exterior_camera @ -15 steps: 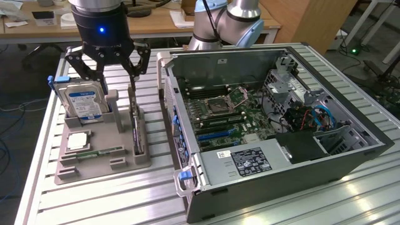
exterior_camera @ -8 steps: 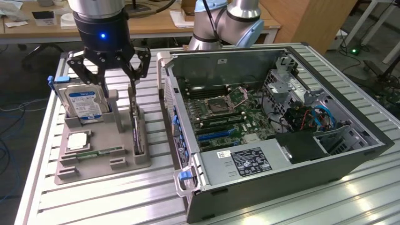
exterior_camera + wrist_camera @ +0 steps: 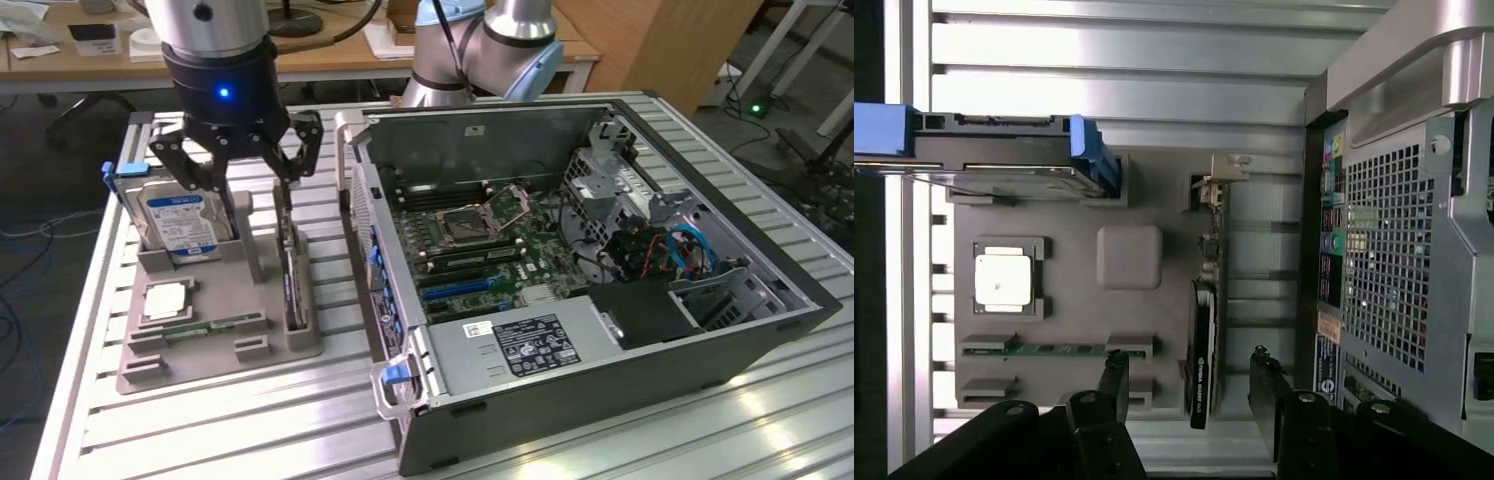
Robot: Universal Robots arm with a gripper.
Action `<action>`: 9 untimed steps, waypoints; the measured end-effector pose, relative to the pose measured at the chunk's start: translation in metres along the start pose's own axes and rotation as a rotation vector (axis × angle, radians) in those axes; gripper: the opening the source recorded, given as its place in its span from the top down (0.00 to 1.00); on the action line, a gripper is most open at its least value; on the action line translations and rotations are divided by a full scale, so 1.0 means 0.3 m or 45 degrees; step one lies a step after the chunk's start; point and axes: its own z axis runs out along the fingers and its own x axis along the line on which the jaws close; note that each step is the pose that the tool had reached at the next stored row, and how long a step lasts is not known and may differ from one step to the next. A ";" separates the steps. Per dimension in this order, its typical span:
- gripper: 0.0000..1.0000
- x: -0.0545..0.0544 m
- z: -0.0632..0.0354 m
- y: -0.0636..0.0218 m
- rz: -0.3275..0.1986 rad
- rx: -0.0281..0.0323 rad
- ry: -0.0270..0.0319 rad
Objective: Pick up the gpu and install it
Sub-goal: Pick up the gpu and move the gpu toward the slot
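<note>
— Closest to the wrist camera, my own fingers (image 3: 1116, 385) are showing as two dark prongs, standing wide apart.
— Are you holding anything?
— No. My gripper (image 3: 250, 190) is hanging empty over the grey holder tray (image 3: 227, 352), its jaws straddling the gpu (image 3: 1206, 300) with a gap on either side (neither pad is touching the card, as far as I am seeing).
— Where is the gpu sitting?
— It is standing on its long edge in a slot of the tray, along the side facing the open computer case (image 3: 747, 330). Its pale bracket (image 3: 1224, 168) is pointing away from my fingers.
— What is sharing the tray?
— A hard drive (image 3: 180, 225) with a blue label is standing upright between blue rails, toward the exterior view's left. A processor chip (image 3: 167, 300) is lying flat in its pocket, and a green memory stick (image 3: 214, 325) is sitting in a groove beside it.
— And the case?
— It is lying on its side on the slotted aluminium table (image 3: 200, 440), just beside the tray, with the motherboard (image 3: 467, 250) and the labelled power supply (image 3: 534, 345) facing up.
</note>
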 end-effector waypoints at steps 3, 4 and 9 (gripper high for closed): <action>0.40 0.000 0.017 -0.001 0.000 0.0013 0.0000; 0.40 0.000 0.022 -0.001 0.000 0.0015 -0.0002; 0.40 0.001 0.039 -0.008 0.000 0.0033 -0.0001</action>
